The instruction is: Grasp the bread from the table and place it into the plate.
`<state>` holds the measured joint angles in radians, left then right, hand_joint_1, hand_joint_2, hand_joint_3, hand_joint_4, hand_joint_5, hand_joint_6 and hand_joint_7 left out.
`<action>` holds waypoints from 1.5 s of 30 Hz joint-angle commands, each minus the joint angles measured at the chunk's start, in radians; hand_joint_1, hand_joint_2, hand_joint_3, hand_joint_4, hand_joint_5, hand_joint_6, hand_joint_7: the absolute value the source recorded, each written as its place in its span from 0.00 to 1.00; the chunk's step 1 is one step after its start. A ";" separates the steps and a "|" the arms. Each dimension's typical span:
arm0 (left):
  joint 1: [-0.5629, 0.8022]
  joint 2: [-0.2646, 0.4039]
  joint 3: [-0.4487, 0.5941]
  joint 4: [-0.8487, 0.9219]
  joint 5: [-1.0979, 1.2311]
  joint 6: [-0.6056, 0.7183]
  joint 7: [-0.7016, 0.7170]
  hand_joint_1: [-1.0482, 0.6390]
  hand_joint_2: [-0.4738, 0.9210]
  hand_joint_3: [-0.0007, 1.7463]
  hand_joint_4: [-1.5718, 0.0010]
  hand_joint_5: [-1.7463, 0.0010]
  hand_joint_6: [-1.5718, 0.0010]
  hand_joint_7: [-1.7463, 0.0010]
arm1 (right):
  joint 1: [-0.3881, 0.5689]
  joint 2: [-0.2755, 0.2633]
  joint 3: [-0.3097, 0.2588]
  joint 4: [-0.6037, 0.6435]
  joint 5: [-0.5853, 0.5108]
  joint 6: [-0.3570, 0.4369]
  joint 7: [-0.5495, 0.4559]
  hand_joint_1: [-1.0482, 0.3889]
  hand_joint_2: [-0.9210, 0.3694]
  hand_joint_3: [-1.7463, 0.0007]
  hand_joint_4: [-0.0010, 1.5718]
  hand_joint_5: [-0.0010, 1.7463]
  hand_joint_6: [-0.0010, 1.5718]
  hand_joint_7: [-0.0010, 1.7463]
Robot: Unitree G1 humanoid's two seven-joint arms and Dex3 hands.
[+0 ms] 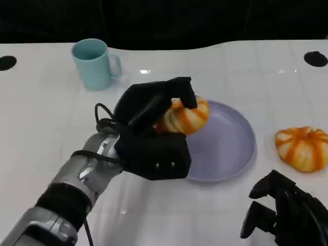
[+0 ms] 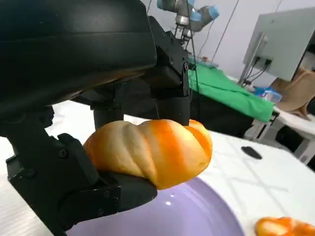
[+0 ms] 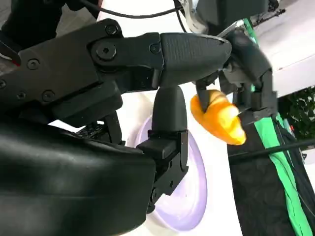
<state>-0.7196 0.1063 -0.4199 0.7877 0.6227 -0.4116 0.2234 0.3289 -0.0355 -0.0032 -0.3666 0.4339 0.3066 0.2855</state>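
Observation:
My left hand [image 1: 154, 128] grips an orange-and-cream striped bread roll [image 1: 185, 118] and holds it over the left rim of the lavender plate [image 1: 228, 148]. The left wrist view shows the same roll [image 2: 152, 150] pinched between black fingers [image 2: 98, 191] just above the plate [image 2: 197, 216]. A second roll of the same kind [image 1: 302, 147] lies on the table to the right of the plate. My right hand [image 1: 287, 215] hangs low at the lower right, holding nothing, fingers apart. In the right wrist view the held roll [image 3: 219, 115] hangs beyond the plate [image 3: 189, 196].
A light blue mug [image 1: 95, 64] stands at the back left of the white table [image 1: 46, 128]. Dark round holes [image 1: 7, 62] mark the table's far corners. Past the far edge, the left wrist view shows a green-covered bench [image 2: 231, 93] and a monitor [image 2: 285, 39].

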 commanded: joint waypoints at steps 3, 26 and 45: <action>-0.061 -0.023 -0.019 0.062 0.013 -0.010 0.027 0.54 0.65 0.74 0.42 0.00 0.56 0.00 | 0.007 -0.004 -0.005 -0.003 0.009 -0.014 0.007 0.38 0.00 0.75 0.39 1.00 0.28 0.93; -0.177 -0.042 -0.132 0.237 0.071 0.007 -0.139 0.35 1.00 0.21 0.87 0.65 0.82 0.92 | 0.015 0.006 0.002 -0.012 0.006 -0.011 0.002 0.38 0.00 0.75 0.38 1.00 0.27 0.93; -0.160 0.011 -0.142 0.115 0.059 0.085 -0.282 0.06 1.00 0.38 0.99 1.00 0.95 0.99 | 0.005 0.002 -0.005 -0.007 0.009 -0.006 0.002 0.37 0.00 0.75 0.38 1.00 0.26 0.93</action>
<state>-0.8868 0.0904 -0.5742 0.9359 0.6942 -0.3217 -0.0409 0.3335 -0.0282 0.0018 -0.3700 0.4340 0.3031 0.2908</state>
